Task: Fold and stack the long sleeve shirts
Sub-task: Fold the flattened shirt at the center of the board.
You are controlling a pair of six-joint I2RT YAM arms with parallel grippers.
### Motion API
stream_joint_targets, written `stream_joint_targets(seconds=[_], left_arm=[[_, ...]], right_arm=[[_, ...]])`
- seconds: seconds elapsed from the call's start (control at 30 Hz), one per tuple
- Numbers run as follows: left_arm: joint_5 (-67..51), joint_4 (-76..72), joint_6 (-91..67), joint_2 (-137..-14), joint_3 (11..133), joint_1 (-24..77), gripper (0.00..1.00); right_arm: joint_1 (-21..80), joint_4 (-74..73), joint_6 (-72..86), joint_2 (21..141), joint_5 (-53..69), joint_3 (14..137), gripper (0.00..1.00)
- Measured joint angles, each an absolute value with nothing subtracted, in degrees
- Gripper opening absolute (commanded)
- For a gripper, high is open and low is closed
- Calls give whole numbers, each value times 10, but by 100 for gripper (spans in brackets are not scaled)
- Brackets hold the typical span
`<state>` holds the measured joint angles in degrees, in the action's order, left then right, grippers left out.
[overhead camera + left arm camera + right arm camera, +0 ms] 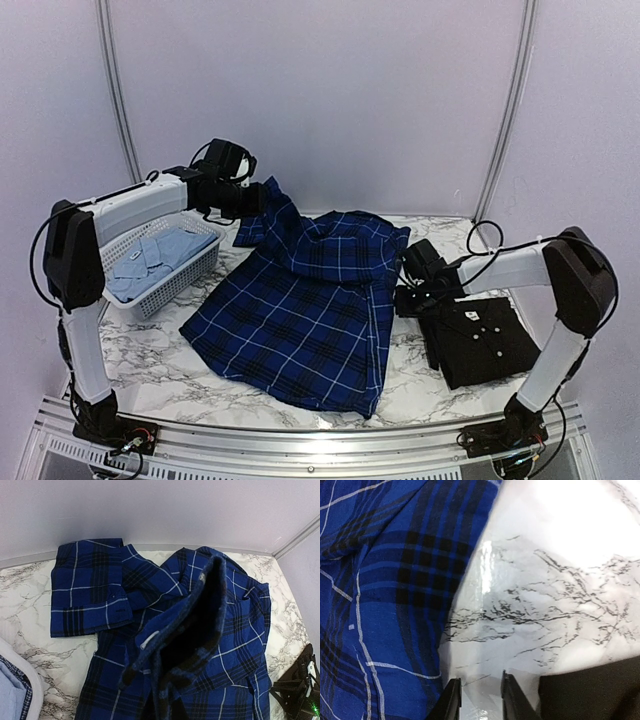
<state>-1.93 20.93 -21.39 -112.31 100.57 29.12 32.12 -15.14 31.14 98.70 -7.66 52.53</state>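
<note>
Our left end effector [248,198] is pressed together on a fold of the plaid shirt [300,310], holding its far corner up off the surface [150,350]. Our right end effector [477,700] is slightly spread and pinches nothing. The shirt's side edge lies just to its left, the folded black shirt [485,340] just to its right. The plaid shirt's long axis runs from the held far end to the hem nearer our bases, and we judge the right arm nearer that free edge

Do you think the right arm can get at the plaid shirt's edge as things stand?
Probably yes: the right gripper sits over bare table just beside the plaid shirt, with nothing lying between them.
</note>
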Motion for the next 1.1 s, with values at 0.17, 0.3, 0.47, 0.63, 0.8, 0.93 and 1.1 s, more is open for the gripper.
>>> stream_joint_targets(seconds=[0.17, 0.3, 0.47, 0.63, 0.8, 0.93, 1.1], left_arm=[[-19, 209, -220, -1136, 1015, 297, 2], [-19, 208, -222, -1147, 1033, 299, 2], [-21, 206, -223, -1149, 1043, 299, 2], [-26, 204, -231, -1149, 1043, 299, 2], [-32, 197, -239, -1149, 1043, 299, 2], [-36, 194, -245, -1149, 1043, 299, 2], [-40, 191, -247, -1148, 1043, 299, 2]], right_arm=[[338, -193, 296, 940, -77, 526, 36], [433, -239, 315, 878, -80, 531, 38], [586, -293, 398, 834, -81, 531, 40], [686, -342, 500, 839, -92, 531, 42], [723, -377, 573, 863, -112, 531, 44], [749, -399, 611, 896, -122, 538, 47], [796, -420, 639, 945, -120, 555, 50]])
